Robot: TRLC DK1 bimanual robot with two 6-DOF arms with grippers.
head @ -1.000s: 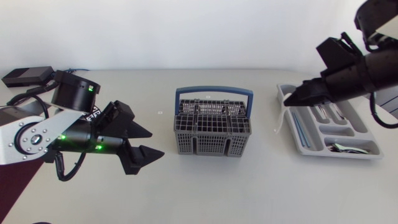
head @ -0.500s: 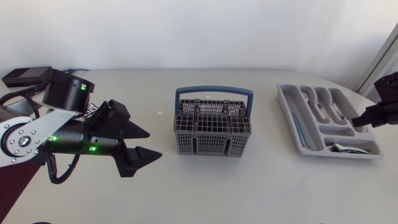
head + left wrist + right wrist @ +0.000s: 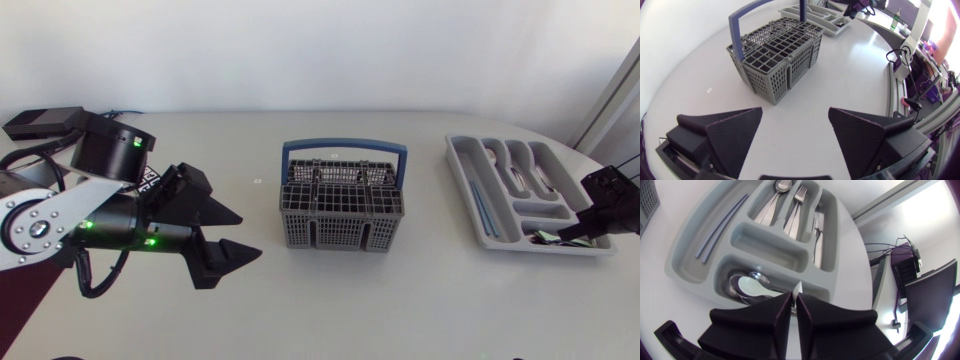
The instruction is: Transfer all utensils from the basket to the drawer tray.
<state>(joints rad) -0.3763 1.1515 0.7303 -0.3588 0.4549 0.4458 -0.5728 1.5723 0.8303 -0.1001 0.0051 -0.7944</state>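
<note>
At the table's [image 3: 400,310] left, the left gripper [image 3: 250,234] is held low above the surface. Its fingers are spread wide with nothing between them, and it is aimed at the basket [image 3: 343,205], presumably so that it is ready for a pick. In the left wrist view the basket [image 3: 775,55] is seen ahead of the open fingers and well apart from them. It stands upright at mid-table with its blue handle [image 3: 344,148] raised. No utensil is seen rising above its grid top, though its depths are not shown, so it is judged empty or nearly so.

To the right the drawer tray [image 3: 530,247] is laid flat. Metal cutlery [image 3: 790,210] is sorted lengthwise into its long slots, two pale blue sticks [image 3: 720,227] lie in the side channel, and a white spoon [image 3: 751,286] rests in the cross compartment nearest the arm.

At the far right, the right gripper [image 3: 565,238] is poised over the tray's near corner, just beside that cross compartment. Its fingers are drawn together, and a white utensil is seen to be held. A pale sliver at the fingertips is all that shows of it. The transfer is judged all but complete.
</note>
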